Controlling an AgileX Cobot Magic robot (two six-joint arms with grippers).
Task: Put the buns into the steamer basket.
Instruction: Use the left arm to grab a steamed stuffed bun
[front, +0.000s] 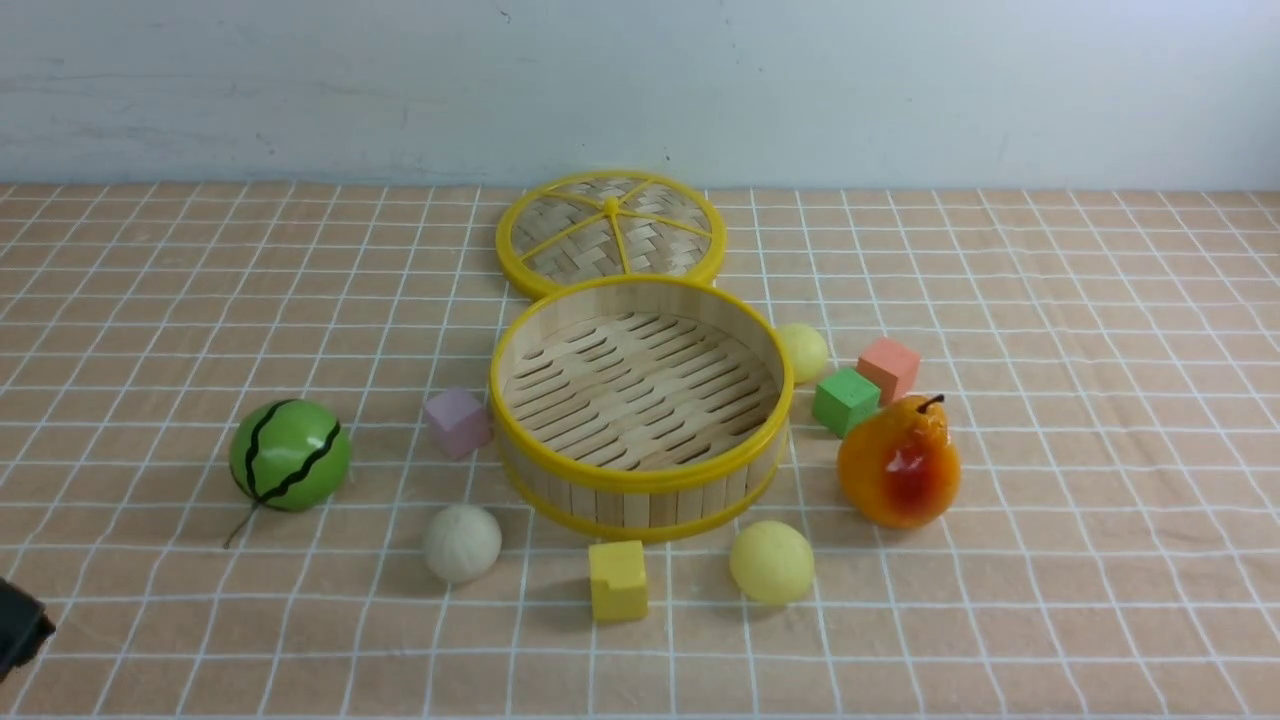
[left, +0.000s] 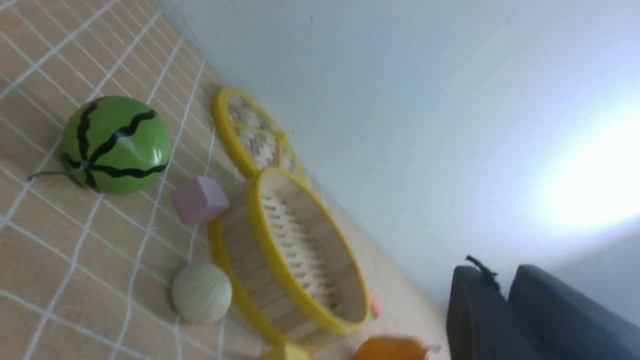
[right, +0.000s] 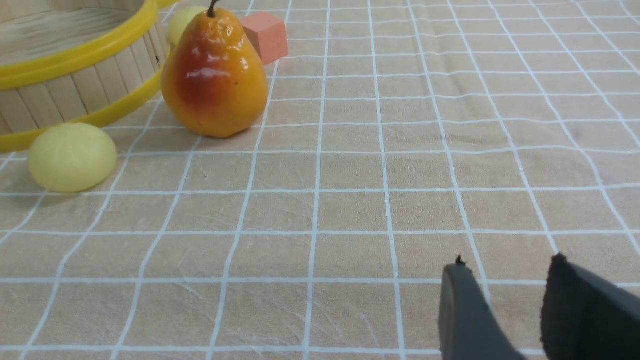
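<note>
**A:** Where are the buns sitting? And what's crowding them?

**B:** All three are on the checked cloth (front: 1100, 560), outside the steamer basket (front: 640, 492). The off-white bun (front: 461, 543) is near the basket's front left. One pale yellow bun (front: 771, 562) is near its front right. A yellow cube (front: 618, 580) sits between those two, just in front of the basket wall. The other yellow bun (front: 803, 352) is tucked against the basket's right side, further back.

**A:** So that back one is the boxed-in one?

**B:** Pretty much. A green cube (front: 845, 401) and a salmon cube (front: 889, 368) sit just beside it on the right. The glossy pear (front: 900, 465) stands in front of the cubes. On the other side, a pink cube (front: 457, 422) is right up against the basket's left wall. The striped melon (front: 290, 455) is well off to the left. The woven lid (front: 610, 235) lies flat behind the basket, its edge partly hidden by the basket's back rim.

**A:** And the grippers?

**B:** The left gripper (left: 506, 270) only peeks in at the lower left corner of the front view. Its wrist view shows the fingers almost together, with a thin slit between them and nothing in it. The right gripper (right: 507, 265) hovers low over bare cloth, well apart from the pear and the front yellow bun. Its jaws are spread with a clear gap, holding and touching nothing.
</note>
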